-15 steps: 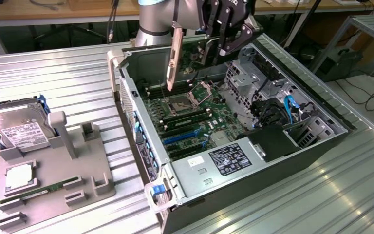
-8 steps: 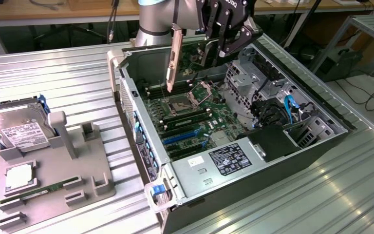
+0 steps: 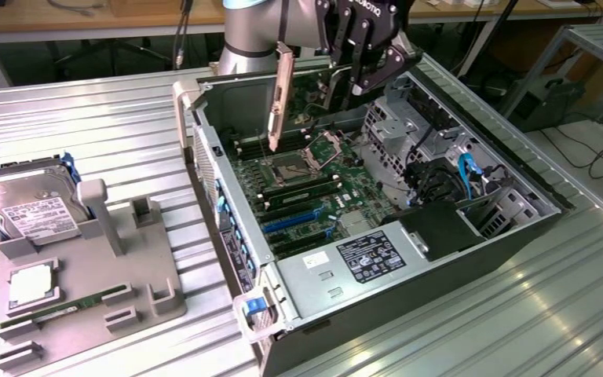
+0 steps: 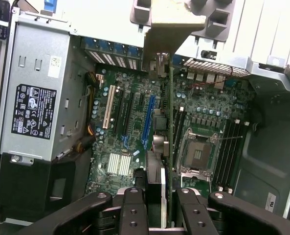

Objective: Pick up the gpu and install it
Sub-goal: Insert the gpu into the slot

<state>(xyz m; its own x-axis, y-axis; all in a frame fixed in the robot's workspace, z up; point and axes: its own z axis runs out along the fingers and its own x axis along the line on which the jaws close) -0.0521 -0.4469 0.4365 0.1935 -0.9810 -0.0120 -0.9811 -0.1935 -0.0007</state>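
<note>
The gpu (image 3: 279, 98) hangs upright over the open computer case (image 3: 511, 228), its long pale bracket pointing down toward the motherboard (image 3: 312, 196). My gripper (image 3: 356, 77) is shut on the card's upper edge, near the back of the case. In the wrist view the gpu (image 4: 168, 122) shows edge-on as a thin green line running away from my gripper (image 4: 163, 208), with its bracket (image 4: 176, 22) at the far end. It hovers above the board between the blue slot (image 4: 147, 122) and the CPU socket (image 4: 196, 154), apart from both.
A grey power supply (image 3: 370, 255) fills the case's near end, with drive cages and blue cables (image 3: 467, 177) at the exterior view's right. On the exterior view's left, a grey fixture (image 3: 123, 302) holds a hard drive (image 3: 29, 208) and a memory stick (image 3: 56, 310).
</note>
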